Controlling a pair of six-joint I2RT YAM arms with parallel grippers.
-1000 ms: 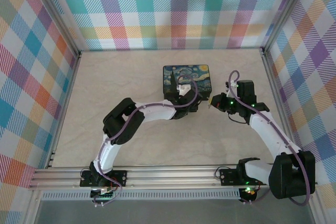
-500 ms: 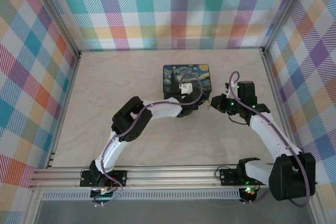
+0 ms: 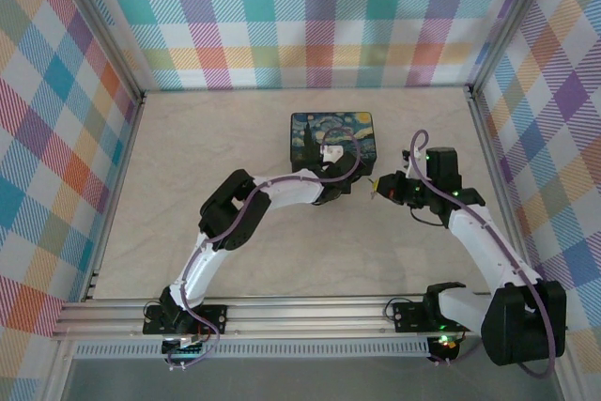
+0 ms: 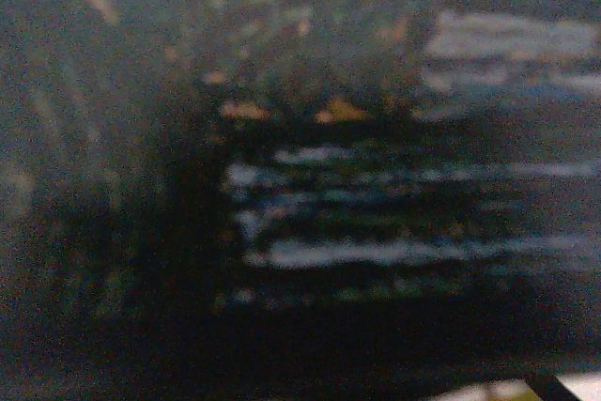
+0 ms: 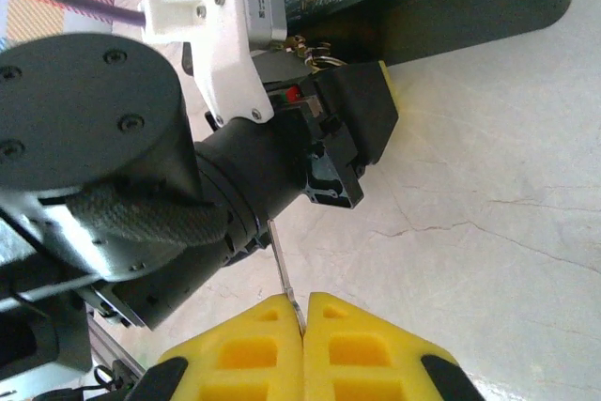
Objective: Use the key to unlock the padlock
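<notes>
One thin silver key (image 5: 285,271) stands clamped between the two yellow right fingers (image 5: 244,349) above the tabletop (image 5: 488,213), near the two left fingers (image 5: 362,115), whose gap cannot be told, just beside the one painted box (image 3: 355,127).

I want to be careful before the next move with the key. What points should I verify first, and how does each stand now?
1. Right pincer shut on the key: ok, blade pinched between the yellow pads.
2. Key blade points toward the left pincer: ok.
3. Left pincer grips the padlock: cannot tell, I cannot make the padlock out.
4. Keyhole in sight: cannot tell, the left wrist view is blurred.
5. Box flat on the table: ok.
</notes>
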